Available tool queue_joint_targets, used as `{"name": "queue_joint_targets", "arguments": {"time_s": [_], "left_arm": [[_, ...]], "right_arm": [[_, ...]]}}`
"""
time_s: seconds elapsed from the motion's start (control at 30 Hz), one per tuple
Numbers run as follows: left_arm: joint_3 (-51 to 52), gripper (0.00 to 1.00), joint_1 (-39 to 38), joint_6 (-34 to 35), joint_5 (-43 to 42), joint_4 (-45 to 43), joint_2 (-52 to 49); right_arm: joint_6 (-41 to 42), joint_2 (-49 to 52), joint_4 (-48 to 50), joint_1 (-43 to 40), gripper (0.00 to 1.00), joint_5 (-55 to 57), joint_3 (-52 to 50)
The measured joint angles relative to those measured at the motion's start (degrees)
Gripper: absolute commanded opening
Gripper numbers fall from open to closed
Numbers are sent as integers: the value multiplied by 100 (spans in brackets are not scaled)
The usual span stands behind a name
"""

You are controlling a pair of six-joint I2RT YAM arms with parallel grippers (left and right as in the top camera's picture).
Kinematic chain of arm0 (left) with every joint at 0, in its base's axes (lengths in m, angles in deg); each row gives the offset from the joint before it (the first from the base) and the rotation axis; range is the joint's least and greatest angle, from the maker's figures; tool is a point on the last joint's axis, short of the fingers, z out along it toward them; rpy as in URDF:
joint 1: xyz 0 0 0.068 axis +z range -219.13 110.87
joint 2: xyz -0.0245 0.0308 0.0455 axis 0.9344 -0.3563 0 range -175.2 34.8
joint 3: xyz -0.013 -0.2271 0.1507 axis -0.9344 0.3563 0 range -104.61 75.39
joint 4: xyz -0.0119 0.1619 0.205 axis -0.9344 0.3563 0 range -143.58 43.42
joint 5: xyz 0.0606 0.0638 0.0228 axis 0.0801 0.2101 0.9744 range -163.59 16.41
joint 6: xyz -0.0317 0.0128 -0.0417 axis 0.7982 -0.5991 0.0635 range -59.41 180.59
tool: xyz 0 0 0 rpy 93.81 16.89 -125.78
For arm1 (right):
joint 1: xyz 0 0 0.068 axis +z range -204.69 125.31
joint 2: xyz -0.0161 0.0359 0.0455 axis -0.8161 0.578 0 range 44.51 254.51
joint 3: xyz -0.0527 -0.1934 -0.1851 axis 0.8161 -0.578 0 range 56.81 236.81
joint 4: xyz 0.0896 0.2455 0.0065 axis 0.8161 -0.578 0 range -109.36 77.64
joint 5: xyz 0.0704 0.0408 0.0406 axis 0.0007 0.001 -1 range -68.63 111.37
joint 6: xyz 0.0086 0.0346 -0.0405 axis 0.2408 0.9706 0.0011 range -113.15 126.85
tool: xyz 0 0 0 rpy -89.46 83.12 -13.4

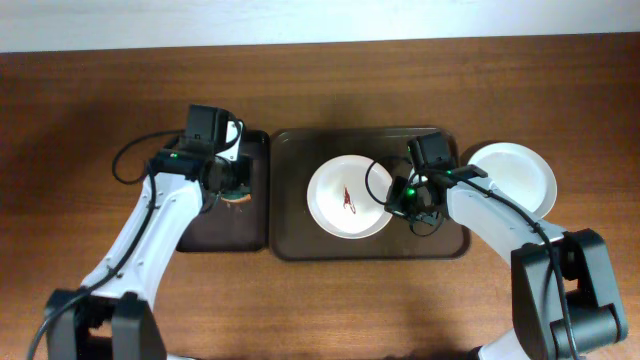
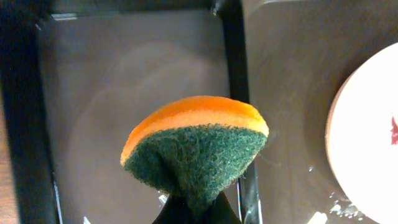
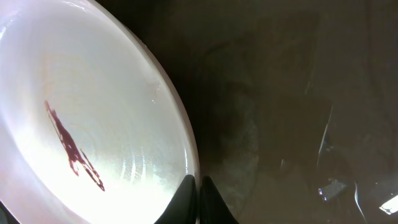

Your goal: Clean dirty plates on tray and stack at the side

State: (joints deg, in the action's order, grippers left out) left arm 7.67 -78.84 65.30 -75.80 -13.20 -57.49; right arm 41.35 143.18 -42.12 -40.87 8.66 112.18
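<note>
Scrub step by the looks: right gripper (image 3: pixel 198 196) is pinching the rim of the smeared plate (image 3: pixel 118 93) on the tray (image 3: pixel 298 93), left gripper (image 2: pixel 196 210) is clamping the sponge (image 2: pixel 196 149) over the narrow side tray (image 2: pixel 124 74), needing to swing onto that smear (image 3: pixel 71 149).

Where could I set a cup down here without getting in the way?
The table is bare along its far side behind both trays, and at far left. The middle is crowded: the large tray holds the smeared plate, the right gripper on its rim; the left gripper holds a sponge over the narrow tray; a white plate lies further right.
</note>
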Motion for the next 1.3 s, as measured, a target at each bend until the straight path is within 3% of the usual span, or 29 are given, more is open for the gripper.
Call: {"name": "queue_joint_targets", "arguments": {"time_s": [0.77, 1.3], "left_arm": [[0, 0, 0, 0, 254, -546, 1906], [0, 0, 0, 0, 271, -577, 2072]], "right_arm": [[0, 0, 0, 0, 5, 0, 0], [0, 0, 0, 0, 4, 0, 0]]}}
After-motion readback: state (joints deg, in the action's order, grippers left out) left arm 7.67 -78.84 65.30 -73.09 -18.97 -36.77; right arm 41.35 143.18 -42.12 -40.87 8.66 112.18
